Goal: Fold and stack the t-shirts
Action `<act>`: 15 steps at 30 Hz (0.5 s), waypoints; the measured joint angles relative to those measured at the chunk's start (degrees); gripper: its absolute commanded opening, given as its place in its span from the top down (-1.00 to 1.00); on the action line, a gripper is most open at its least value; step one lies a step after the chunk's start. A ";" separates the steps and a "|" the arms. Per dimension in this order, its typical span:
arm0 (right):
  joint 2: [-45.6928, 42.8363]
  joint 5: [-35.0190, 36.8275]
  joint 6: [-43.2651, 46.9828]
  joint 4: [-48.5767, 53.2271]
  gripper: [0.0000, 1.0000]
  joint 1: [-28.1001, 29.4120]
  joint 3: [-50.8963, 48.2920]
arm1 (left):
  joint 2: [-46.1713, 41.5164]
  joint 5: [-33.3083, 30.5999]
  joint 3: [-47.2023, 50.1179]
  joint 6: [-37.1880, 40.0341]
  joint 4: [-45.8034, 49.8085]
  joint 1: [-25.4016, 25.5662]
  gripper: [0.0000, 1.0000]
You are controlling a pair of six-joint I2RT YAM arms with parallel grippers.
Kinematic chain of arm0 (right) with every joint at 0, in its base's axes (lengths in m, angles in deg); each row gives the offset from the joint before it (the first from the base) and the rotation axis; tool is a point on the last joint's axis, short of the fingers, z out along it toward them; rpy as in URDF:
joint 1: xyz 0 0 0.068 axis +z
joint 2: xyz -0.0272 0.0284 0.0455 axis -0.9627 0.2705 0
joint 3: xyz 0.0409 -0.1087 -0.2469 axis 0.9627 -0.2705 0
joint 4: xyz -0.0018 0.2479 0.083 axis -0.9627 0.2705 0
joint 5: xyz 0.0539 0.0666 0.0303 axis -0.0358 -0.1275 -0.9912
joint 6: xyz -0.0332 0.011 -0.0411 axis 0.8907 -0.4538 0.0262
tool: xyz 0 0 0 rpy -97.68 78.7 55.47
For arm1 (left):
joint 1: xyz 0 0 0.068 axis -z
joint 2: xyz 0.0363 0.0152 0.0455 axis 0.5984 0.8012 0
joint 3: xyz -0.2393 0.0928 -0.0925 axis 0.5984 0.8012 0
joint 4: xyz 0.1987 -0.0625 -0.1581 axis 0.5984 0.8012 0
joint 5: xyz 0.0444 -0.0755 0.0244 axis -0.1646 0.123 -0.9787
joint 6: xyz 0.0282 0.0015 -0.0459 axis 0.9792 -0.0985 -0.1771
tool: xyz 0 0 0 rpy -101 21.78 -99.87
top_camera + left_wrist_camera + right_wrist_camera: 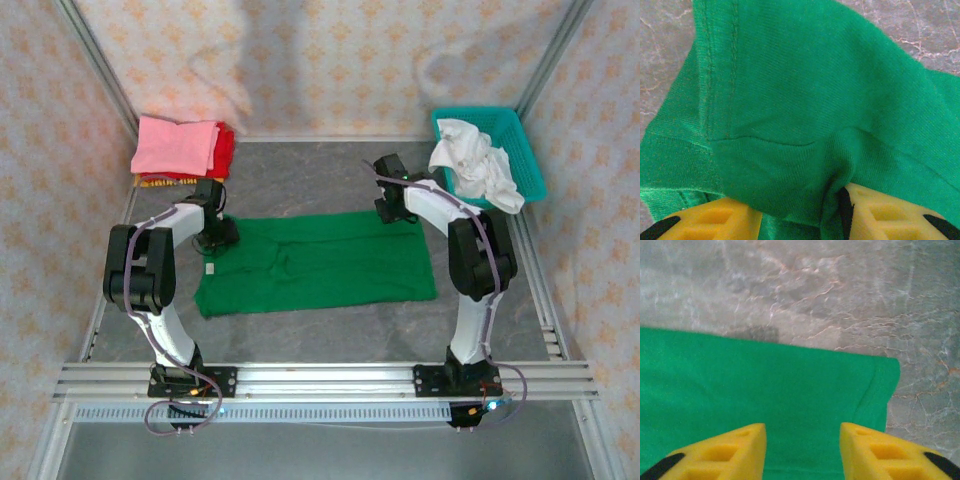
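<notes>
Four t-shirts are out on the grey marbled counter [300, 175]. Three are folded and stacked at 10 o'clock: a pink t-shirt [178, 145] on top, a red t-shirt [226, 150] under it, and a yellow-orange t-shirt [160, 181] showing as a thin edge at the bottom. The fourth, the green t-shirt [320, 265], lies flat in the middle, folded into a long rectangle whose long axis runs from 9 to 3 o'clock. I cannot tell which end is the neck. At 2 o'clock stands one teal basket [500, 122] with crumpled white cloth [475, 160] heaped in it and spilling over the near side. There are two grippers, one at each far corner of the green shirt. The left gripper [213, 237] is at the 10 o'clock corner. Seen from its wrist, the left gripper [800, 200] has its yellow fingers [875, 215] partly apart, and a hump of green cloth with a stitched seam lies over the tips and sags into the gap. The right gripper [390, 212] is at the 1 o'clock corner. Seen from its wrist, the right gripper [802, 432] is partly open and holds nothing, its fingers [725, 450] poised over the flat cloth just inside the shirt's corner.
</notes>
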 measured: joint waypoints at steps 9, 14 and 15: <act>-2.27 -5.03 16.13 -1.62 0.00 1.14 -7.91 | 0.00 1.18 0.00 -0.66 -0.35 -0.09 0.09; -2.27 -5.14 20.26 -3.13 0.11 1.22 -7.91 | 0.00 1.29 0.00 -1.16 -0.46 -0.09 0.09; -2.27 -4.96 20.83 -3.37 0.13 1.22 -7.91 | 0.00 1.31 0.00 -1.29 -0.48 -0.09 0.09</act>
